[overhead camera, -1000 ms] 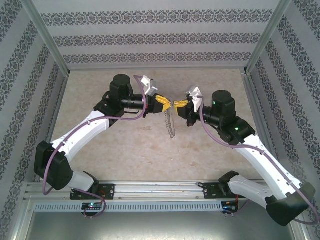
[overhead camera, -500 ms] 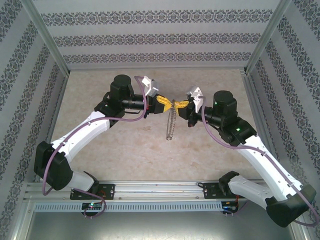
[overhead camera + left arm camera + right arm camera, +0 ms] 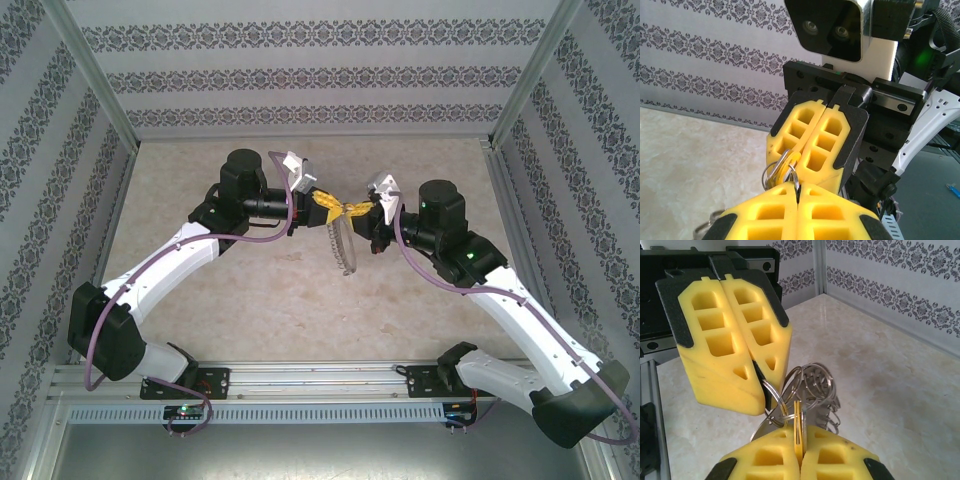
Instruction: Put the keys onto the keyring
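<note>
The gap is little changed. Above the table's (image 3: pixel 250 300) middle, toward its far edge, the left gripper (image 3: pixel 332 207) stays clamped on a loop of the keyring (image 3: pixel 343 245), whose dangling coils have swung slightly. The key (image 3: pixel 798 426), a thin brass blade, sits pinched tight in the right gripper (image 3: pixel 355 210), held where the tips almost touch. A handover looks under way, with the key seemingly already on the ring.
</note>
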`<state>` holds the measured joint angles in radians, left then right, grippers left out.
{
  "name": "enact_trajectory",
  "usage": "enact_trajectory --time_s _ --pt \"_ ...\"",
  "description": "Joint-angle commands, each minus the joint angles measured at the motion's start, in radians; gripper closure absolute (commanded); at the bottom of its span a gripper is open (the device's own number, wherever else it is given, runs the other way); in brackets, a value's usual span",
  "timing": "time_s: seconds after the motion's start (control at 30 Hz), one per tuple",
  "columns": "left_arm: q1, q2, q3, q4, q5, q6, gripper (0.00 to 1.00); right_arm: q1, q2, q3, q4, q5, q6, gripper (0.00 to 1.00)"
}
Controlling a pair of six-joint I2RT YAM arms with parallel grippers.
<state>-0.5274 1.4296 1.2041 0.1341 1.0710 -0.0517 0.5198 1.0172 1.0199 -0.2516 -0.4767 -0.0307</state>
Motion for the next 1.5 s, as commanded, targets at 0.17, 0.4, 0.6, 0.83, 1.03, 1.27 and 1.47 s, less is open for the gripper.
enact_trajectory --time_s 0.17,0.4,0.6,0.83,1.03,1.27,1.47 --pt "0.000 -0.018 -0.019 0.001 0.016 0.026 1.00 -0.007 -0.025 0.065 0.000 0.039 -0.023 1.00" --pt "0.001 -0.026 -0.033 -0.006 0.013 0.035 1.00 -0.014 -0.012 0.090 -0.026 0.060 -0.040 1.00" --pt "0.009 -0.051 -0.096 0.082 -0.075 -0.006 0.67 -0.018 0.043 0.146 -0.070 0.076 -0.061 1.00" --pt "0.053 -0.112 -0.199 0.233 -0.213 -0.117 0.44 -0.037 0.098 0.181 -0.084 0.073 -0.064 1.00" --pt "0.069 -0.184 -0.259 0.222 -0.414 -0.140 0.25 -0.061 0.164 0.189 -0.067 0.070 -0.056 1.00" --pt "0.089 -0.244 -0.315 0.215 -0.551 -0.165 0.00 -0.070 0.297 0.230 -0.026 0.059 -0.040 1.00" --pt "0.109 -0.288 -0.337 0.157 -0.757 -0.163 0.00 -0.045 0.491 0.348 0.010 0.025 -0.018 1.00"
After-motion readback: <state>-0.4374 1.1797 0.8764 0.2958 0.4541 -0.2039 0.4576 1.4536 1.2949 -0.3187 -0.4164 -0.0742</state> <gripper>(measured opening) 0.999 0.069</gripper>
